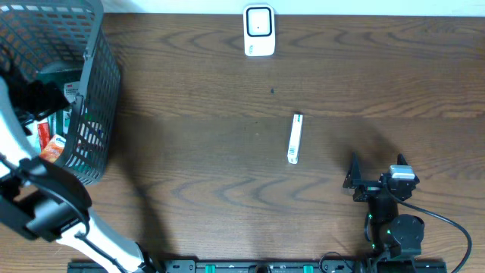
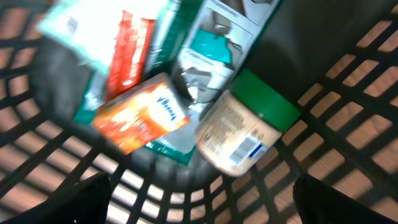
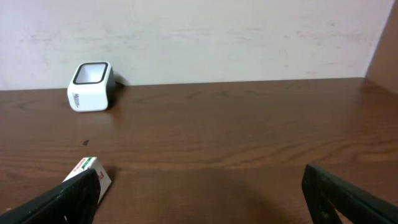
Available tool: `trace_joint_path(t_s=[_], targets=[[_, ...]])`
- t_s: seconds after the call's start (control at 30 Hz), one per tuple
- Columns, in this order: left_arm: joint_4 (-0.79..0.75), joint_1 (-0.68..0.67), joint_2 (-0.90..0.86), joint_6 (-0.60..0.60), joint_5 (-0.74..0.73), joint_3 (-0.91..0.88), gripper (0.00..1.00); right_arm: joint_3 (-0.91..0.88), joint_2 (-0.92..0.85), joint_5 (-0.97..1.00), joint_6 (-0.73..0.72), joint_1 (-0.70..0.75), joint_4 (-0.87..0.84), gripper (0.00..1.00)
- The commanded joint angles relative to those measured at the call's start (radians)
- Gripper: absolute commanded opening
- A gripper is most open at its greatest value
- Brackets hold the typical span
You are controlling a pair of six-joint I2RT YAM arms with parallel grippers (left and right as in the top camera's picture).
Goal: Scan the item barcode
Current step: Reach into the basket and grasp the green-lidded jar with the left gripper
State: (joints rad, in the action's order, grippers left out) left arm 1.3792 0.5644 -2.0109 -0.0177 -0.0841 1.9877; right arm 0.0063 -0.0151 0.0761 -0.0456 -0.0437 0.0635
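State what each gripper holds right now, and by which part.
Nothing is held. The left gripper stands open inside the basket, above its contents; the right gripper stands open and empty over the table.

No word, brand or number can be read in full anywhere. The white barcode scanner, at 12 o'clock on the table, carries a small dark mark low on its side, too small to make out. The slim box shows red and green print at one end, illegible. In the basket, the orange packet bears slanted blue lettering, blurred. At its 4 o'clock, the green-lidded jar has a pale label with fine print and a blue patch, possibly a logo.
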Motion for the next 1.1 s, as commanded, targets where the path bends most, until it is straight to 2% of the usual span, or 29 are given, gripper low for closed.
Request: trace_joint_path(t_s=[0.0,0.6,0.67,0.73,0.83,1.0,1.07], targets=[[-0.008,-0.035,-0.057,-0.055,-0.013,-0.002,0.94,-0.001,0.001,0.001,-0.013,-0.010,0.004,0.99],[-0.029,-0.066,-0.318,-0.067,-0.040,-0.004,0.94,-0.001,0.001,0.001,-0.013,-0.010,0.004,0.99],[-0.044,-0.066,-0.318,-0.048,-0.039,-0.004,0.90,-0.001,0.001,0.001,-0.013,-0.010,0.004,0.99],[-0.055,-0.064,-0.309,-0.014,-0.040,0.002,0.82,-0.001,0.001,0.001,-0.013,-0.010,0.004,0.99],[-0.058,-0.065,-0.299,-0.013,-0.040,0.006,0.77,-0.001,0.001,0.001,-0.013,-0.010,0.004,0.99],[-0.061,-0.064,-0.257,0.006,-0.040,0.006,0.74,-0.001,0.001,0.001,-0.013,-0.010,0.004,0.99],[-0.056,-0.065,-0.248,0.017,-0.040,0.006,0.78,-0.001,0.001,0.001,-0.013,-0.010,0.004,0.99]])
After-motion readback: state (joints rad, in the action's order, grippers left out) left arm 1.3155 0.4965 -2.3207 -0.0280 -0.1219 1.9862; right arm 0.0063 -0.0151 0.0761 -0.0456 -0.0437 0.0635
